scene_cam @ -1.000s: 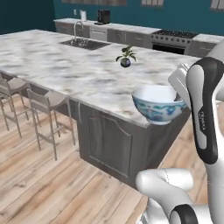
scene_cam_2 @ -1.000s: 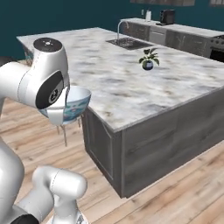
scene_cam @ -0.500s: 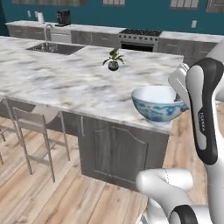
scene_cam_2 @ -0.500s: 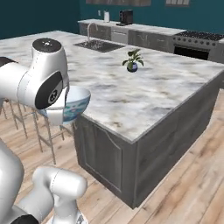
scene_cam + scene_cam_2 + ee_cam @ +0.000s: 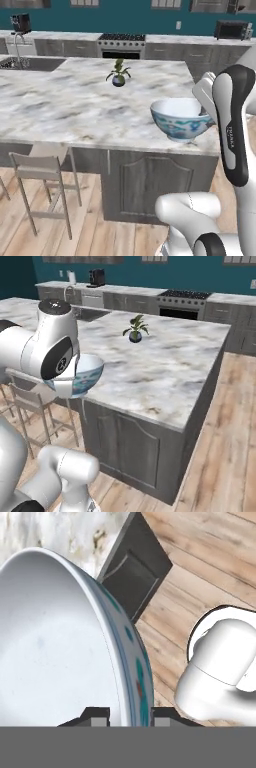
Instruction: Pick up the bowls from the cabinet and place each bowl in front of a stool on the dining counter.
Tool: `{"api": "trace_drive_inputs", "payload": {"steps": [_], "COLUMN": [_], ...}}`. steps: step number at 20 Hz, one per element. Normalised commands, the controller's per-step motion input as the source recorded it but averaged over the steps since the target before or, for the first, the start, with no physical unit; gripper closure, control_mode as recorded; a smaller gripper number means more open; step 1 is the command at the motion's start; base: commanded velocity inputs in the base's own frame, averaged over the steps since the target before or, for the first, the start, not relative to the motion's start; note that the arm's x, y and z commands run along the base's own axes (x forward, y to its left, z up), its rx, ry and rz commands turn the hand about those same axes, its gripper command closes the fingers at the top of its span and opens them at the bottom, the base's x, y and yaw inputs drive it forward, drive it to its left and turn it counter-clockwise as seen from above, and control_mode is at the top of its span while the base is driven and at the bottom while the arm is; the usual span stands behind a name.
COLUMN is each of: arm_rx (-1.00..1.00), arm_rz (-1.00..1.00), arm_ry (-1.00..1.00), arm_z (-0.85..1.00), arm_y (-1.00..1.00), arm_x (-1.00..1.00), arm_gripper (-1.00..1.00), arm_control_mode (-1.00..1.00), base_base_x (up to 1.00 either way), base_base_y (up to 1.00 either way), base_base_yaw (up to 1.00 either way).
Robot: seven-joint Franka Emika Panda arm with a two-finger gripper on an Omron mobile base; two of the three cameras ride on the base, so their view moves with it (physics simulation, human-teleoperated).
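One white bowl [image 5: 60, 647] rim hides between hand [image 5: 129, 716] fingertips.

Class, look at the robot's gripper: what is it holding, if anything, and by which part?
The gripper holds the white bowl with blue pattern by its rim, one finger inside the wall and one outside.

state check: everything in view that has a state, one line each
gripper: shut on the bowl's rim, one finger inside, one outside
bowl: held upright, empty, in the air by the counter's near edge
plant: upright on the counter
stool: standing at the counter's near side, seat empty
counter: no bowl set on it
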Motion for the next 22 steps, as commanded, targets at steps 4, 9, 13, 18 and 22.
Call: {"api": "trace_drive_inputs", "payload": {"steps": [4, 9, 13, 18, 22], "arm_rx": [0.0, 0.0, 0.0, 0.0, 0.0], "arm_rz": [0.0, 0.0, 0.0, 0.0, 0.0], "arm_ry": [0.0, 0.0, 0.0, 0.0, 0.0], "arm_z": [0.0, 0.0, 0.0, 0.0, 0.0], "arm_y": [0.0, 0.0, 0.0, 0.0, 0.0], "arm_x": [0.0, 0.0, 0.0, 0.0, 0.0], "arm_gripper": [1.0, 1.0, 1.0, 1.0, 1.0], "arm_control_mode": [1.0, 1.0, 1.0, 1.0, 1.0], "base_base_x": [0.42, 0.28, 0.23, 0.41, 0.46], "base_base_y": [1.0, 1.0, 1.0, 1.0, 1.0], "base_base_yaw": [-0.39, -0.39, -0.4, -0.36, -0.15]}}
